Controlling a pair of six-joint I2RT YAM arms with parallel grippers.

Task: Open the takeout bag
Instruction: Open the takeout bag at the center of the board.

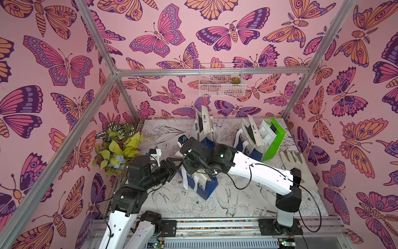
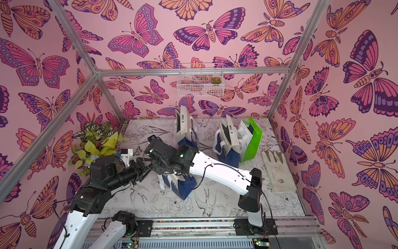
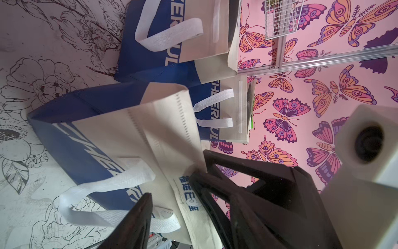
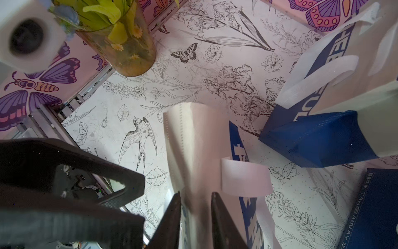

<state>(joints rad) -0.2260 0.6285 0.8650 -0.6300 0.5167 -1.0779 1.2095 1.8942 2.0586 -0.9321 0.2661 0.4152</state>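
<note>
The takeout bag (image 1: 201, 186), blue below and white above with white strap handles, stands at the front middle of the table, and both top views show it (image 2: 183, 189). My right gripper (image 4: 196, 200) reaches down from the right and is shut on the bag's white top edge (image 4: 193, 140), which fills the gap between its fingers. My left gripper (image 3: 172, 189) comes in from the left and is open. The bag's white flap (image 3: 185, 207) lies just beyond its fingertips (image 3: 140, 215). In the top views the two grippers meet over the bag's top, left (image 1: 173, 162) against right (image 1: 189, 165).
Two more blue and white bags (image 1: 204, 129) (image 1: 247, 140) and a green bag (image 1: 274, 140) stand at the back. A white glove (image 1: 293, 159) lies at the right. A vase of leaves (image 1: 116, 148) stands at the left edge. A wire basket (image 1: 221, 80) hangs on the back wall.
</note>
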